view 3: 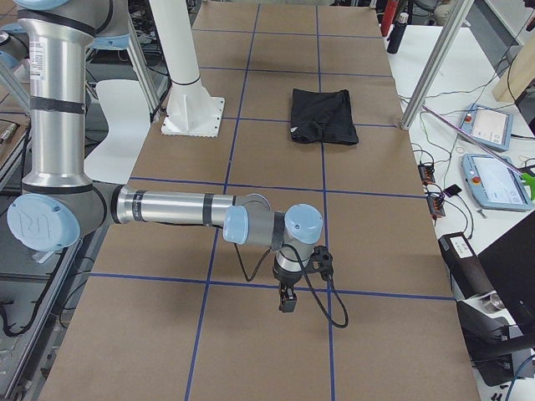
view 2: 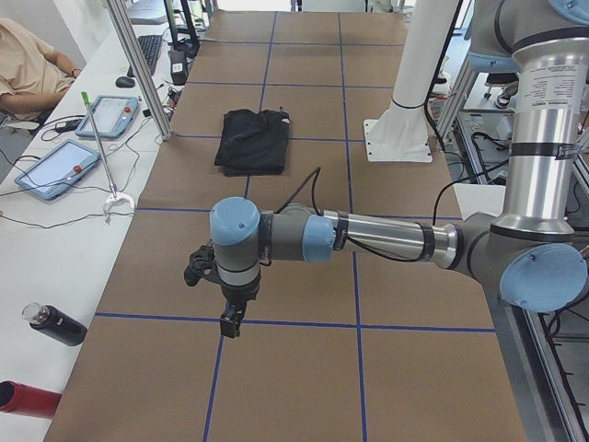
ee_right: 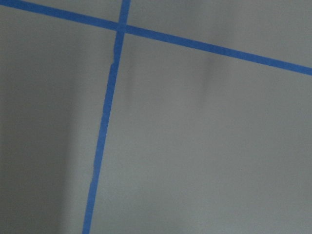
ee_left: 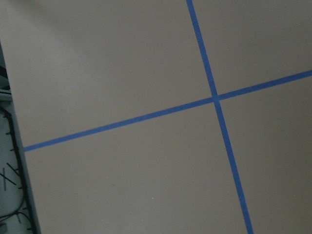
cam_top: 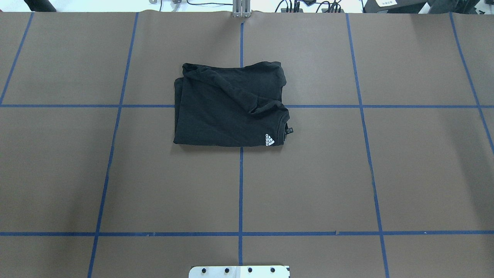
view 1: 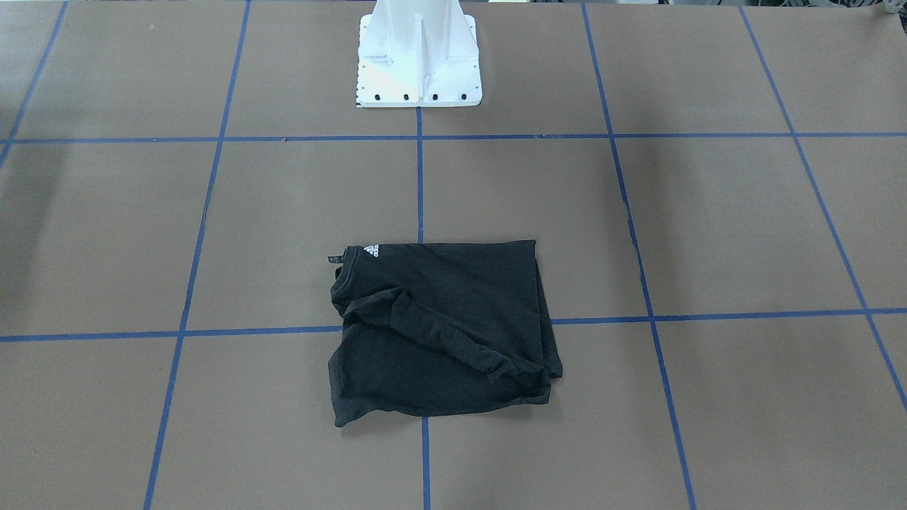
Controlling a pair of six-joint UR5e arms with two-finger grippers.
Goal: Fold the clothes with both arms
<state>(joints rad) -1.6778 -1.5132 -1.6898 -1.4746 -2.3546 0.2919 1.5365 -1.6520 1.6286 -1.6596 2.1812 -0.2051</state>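
Note:
The black T-shirt (view 1: pixel 439 333) lies folded into a rough rectangle near the table's middle, with a sleeve creased diagonally across its top and the small white logo (cam_top: pixel 269 139) showing by the collar. It also shows in the side views as a small dark T-shirt (view 2: pixel 253 140) (view 3: pixel 323 117). The left gripper (view 2: pixel 230 322) hangs over the bare table far from the shirt, and I cannot tell whether it is open or shut. The right gripper (view 3: pixel 287 301) hangs likewise at the opposite end, state unclear. Both wrist views show brown table and blue tape, the left one also the table's edge and cables beyond it.
The white pedestal base (view 1: pixel 419 57) stands at the robot's side of the table. Blue tape lines (cam_top: pixel 241 185) grid the brown surface. Beside the table are tablets (view 2: pixel 55 168), bottles (view 2: pixel 57 325), a metal post (view 2: pixel 138 64) and a seated person (view 2: pixel 28 64).

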